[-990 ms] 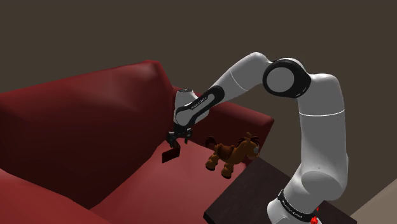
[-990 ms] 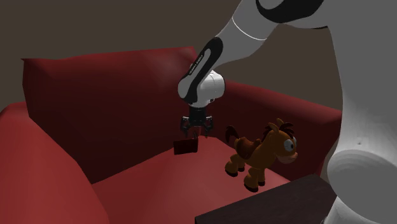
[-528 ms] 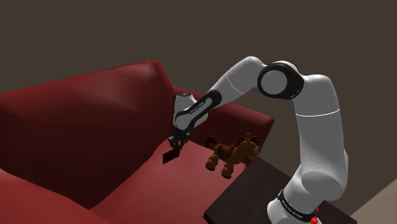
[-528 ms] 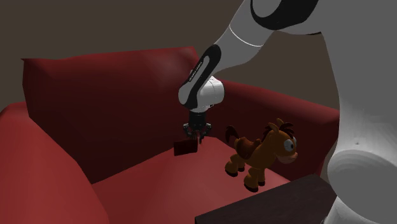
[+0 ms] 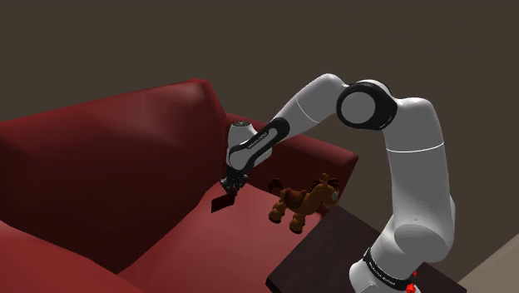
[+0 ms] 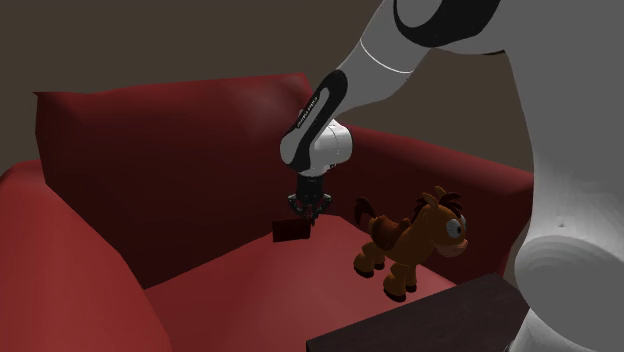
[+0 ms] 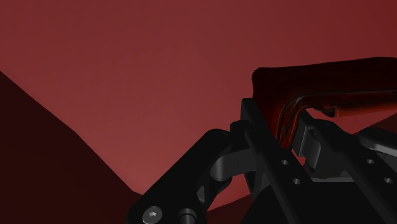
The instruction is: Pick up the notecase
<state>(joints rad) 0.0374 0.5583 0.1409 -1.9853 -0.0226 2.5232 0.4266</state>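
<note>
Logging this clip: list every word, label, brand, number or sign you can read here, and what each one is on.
Dark forearm band: pale lettering along it, too small to read.
Dark base ring just above the stand: pale lettering, too small to read.
Notecase, toy horse, red sofa: no text or signs on them.
Nothing in these views can be quoted as it reads.

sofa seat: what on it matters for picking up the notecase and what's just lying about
For the job: dark red notecase; gripper, shut on its edge.
Lying about: brown toy horse, standing apart from it on the red sofa.
</note>
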